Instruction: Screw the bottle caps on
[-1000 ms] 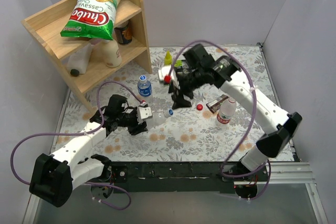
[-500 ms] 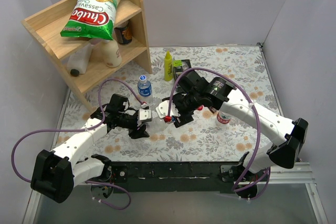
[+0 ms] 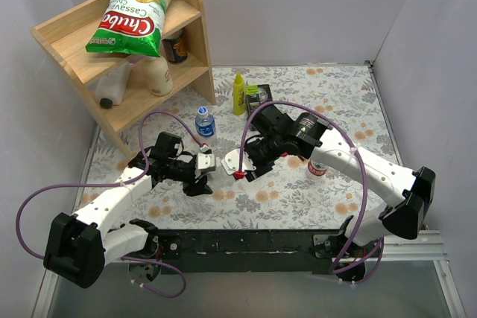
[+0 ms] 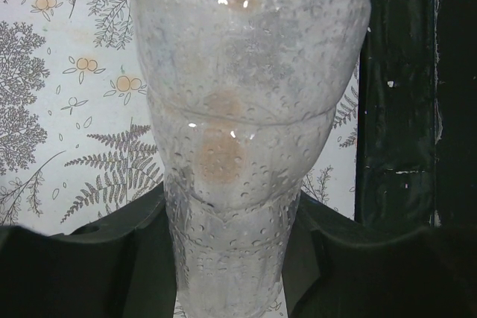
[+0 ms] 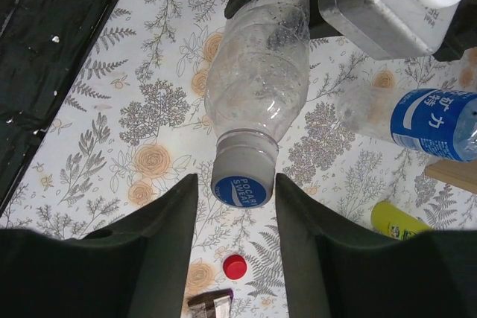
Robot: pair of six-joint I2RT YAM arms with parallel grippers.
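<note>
The white left arm [image 3: 112, 202] reaches low toward the centre. The dark left tool [image 3: 204, 163] points right, and its fingers [image 4: 112, 258] are clamped around the clear unlabelled plastic bottle [image 4: 246, 109]. The white right arm [image 3: 358, 165] bends in from the right side. The right tool [image 3: 240, 167] faces the left one nose to nose, its fingers [image 5: 149, 243] parted.

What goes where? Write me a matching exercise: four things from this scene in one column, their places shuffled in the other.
1. blue cap
2. red cap
3. chips bag
4. unlabelled bottle

A. on top of the wooden shelf
B. held in the left claw
C. lying loose on the table
D. on the unlabelled bottle's mouth

Pairs: 1-D, 2-C, 3-A, 4-B
</note>
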